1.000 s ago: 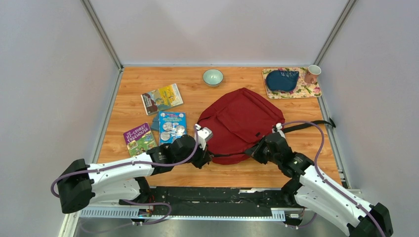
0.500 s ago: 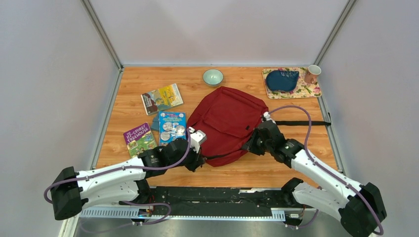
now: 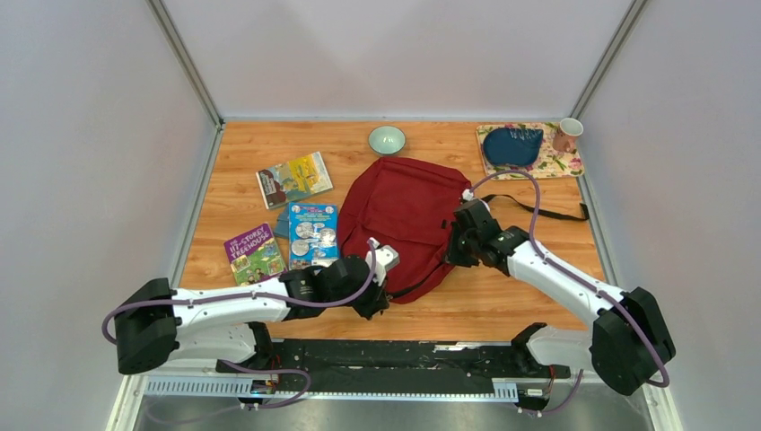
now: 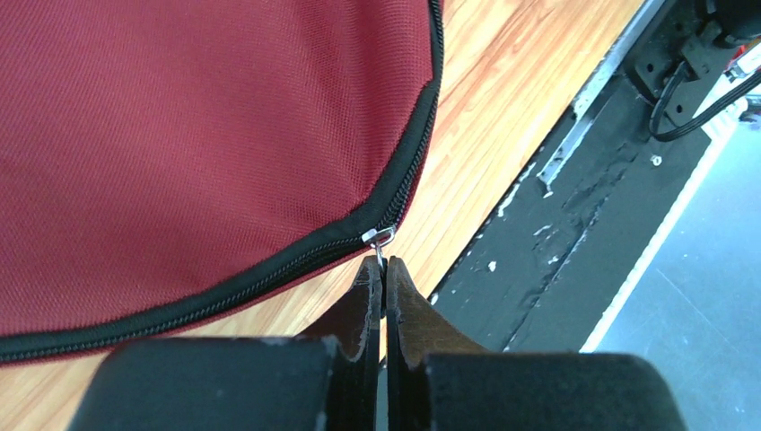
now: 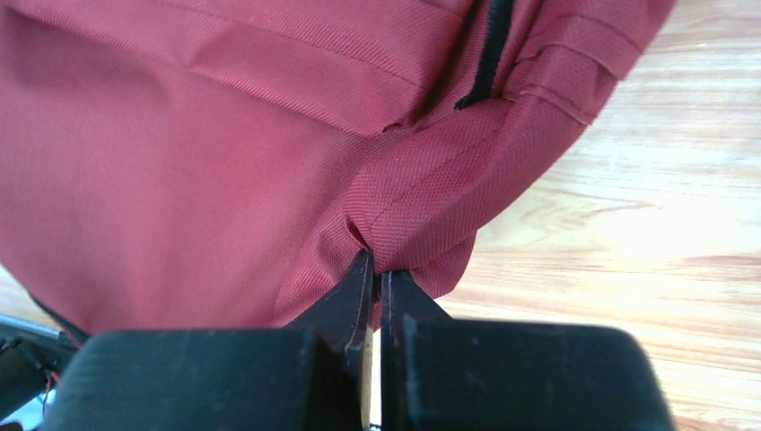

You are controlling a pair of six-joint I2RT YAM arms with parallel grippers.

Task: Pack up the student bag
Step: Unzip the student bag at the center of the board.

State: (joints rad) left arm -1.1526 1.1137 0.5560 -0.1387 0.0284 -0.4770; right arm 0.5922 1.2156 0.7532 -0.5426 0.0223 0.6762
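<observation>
**State.** My left gripper (image 4: pixel 383 272) is clamped on the small metal zipper pull (image 4: pixel 383 239) at the 6 o'clock edge of the student bag (image 3: pixel 395 211). My right gripper (image 5: pixel 375 263) is pinched tight on a fold of the bag's red fabric at its 4 o'clock edge. The bag lies flat at the centre of the table (image 3: pixel 502 310). The zipper (image 4: pixel 269 268) looks closed along the length my left wrist camera shows.

**Faults to expect.**
1. The pull slips out. The tab is thin and only my fingertips hold it, so a tug off the line of the teeth would likely free it.
2. The bag slides instead of opening. If my right pinch lets go of the soft cloth, the whole bag would follow my left arm.
3. The slider jams. Slack cloth at the curved corner could catch in the teeth.

**Surroundings.**
- Three books (image 3: pixel 313 231) lie at the bag's 9 to 10 o'clock, the nearest just beside it. None is packed, and the closed zipper is what blocks them.
- A bowl (image 3: pixel 387 140) sits just beyond the 12 o'clock edge, where a shoved bag would push it.
- A floral mat (image 3: pixel 564 166) with a blue pouch (image 3: pixel 511 145) and a cup (image 3: pixel 567 134) is at 2 o'clock, a small gap away.
- A black strap (image 3: pixel 552 209) trails at 3 o'clock near my right arm and could snag.
</observation>
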